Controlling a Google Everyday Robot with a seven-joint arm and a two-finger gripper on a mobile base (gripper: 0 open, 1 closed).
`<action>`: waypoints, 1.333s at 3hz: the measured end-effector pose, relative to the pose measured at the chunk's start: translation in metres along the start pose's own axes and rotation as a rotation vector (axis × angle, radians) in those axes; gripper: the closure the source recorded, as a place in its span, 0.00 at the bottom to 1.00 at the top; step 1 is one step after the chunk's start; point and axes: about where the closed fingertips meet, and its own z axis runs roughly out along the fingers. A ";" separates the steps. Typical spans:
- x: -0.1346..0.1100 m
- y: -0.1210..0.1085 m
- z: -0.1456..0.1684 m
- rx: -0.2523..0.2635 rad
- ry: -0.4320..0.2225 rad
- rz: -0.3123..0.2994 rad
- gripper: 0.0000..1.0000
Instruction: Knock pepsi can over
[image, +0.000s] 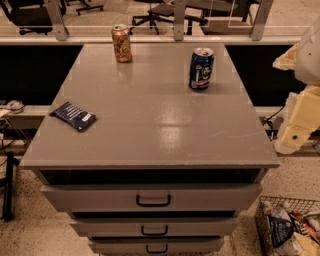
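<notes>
The pepsi can (201, 68), dark blue with a round logo and a silver top, stands upright on the grey cabinet top (150, 120) at the back right. My arm shows at the right edge of the view, off the side of the cabinet. Its cream-coloured gripper (290, 141) hangs beside the cabinet's right edge, higher than the can and well to the right of it, touching nothing.
A gold-orange can (121, 43) stands upright at the back left of the cabinet top. A dark blue snack packet (73, 116) lies near the left edge. Drawers (152, 200) face the front. A wire basket (290, 227) with packets sits on the floor at the lower right.
</notes>
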 end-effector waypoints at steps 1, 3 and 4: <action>0.000 0.000 0.000 0.000 0.000 0.000 0.00; 0.007 -0.023 0.016 0.034 -0.090 0.048 0.00; 0.002 -0.066 0.042 0.087 -0.195 0.090 0.00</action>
